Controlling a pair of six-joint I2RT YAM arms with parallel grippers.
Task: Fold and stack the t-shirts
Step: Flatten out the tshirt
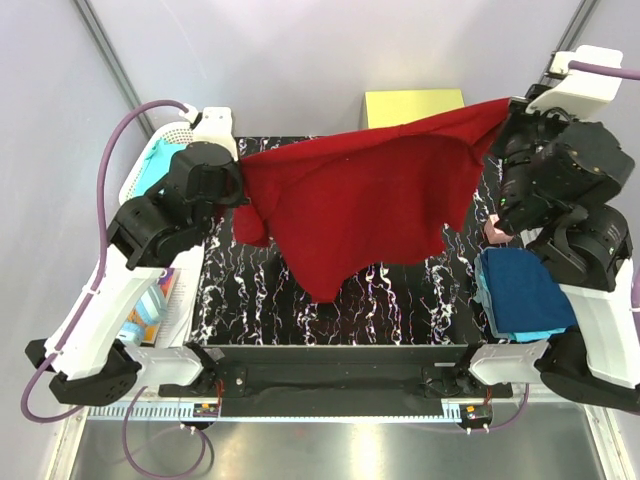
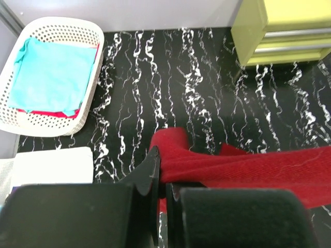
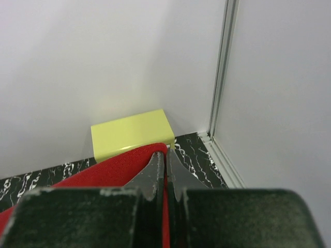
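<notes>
Dark red t-shirt (image 1: 370, 195) hangs stretched between both pincers over the black marbled table (image 1: 400, 300). On one bunched edge the left gripper (image 2: 161, 173) is clamped tight; the right gripper (image 3: 163, 157) is pinched closed on the opposite edge. The shirt's long axis runs from one pincer to the other, slanting farther back toward the right one. Loose cloth sags below and between them.

a robot lab test cell: bare white panel walls (image 3: 77, 62), aluminium posts (image 3: 222, 67), black marbled table (image 2: 170, 72).
</notes>
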